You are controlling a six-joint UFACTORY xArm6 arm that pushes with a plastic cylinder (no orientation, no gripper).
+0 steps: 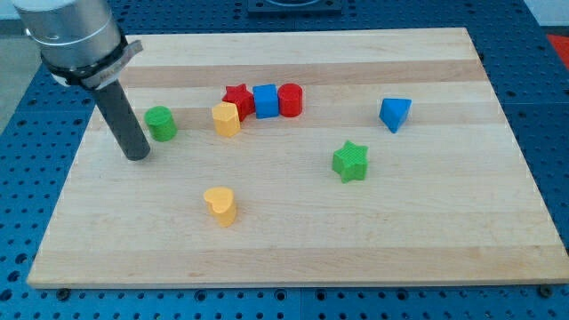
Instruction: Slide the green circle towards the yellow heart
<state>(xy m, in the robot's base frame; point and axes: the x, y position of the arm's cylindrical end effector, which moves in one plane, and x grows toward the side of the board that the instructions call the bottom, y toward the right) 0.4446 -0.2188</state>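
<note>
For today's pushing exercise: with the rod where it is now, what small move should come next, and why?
Probably shift my tip toward the view's top, behind the green circle. It sits at the circle's lower left, while the yellow heart lies toward the lower right, so pushing from here would miss it.

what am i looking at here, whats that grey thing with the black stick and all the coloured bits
It is a robot arm ending in a dark rod; nothing is held, since it only pushes. One camera looks down on a wooden board. My tip rests just left of and below the green circle, close to it. Right of that sit a yellow block, red star, blue cube and red cylinder in a cluster. Farther right are a blue block and green star. The yellow heart lies nearer the bottom.
</note>
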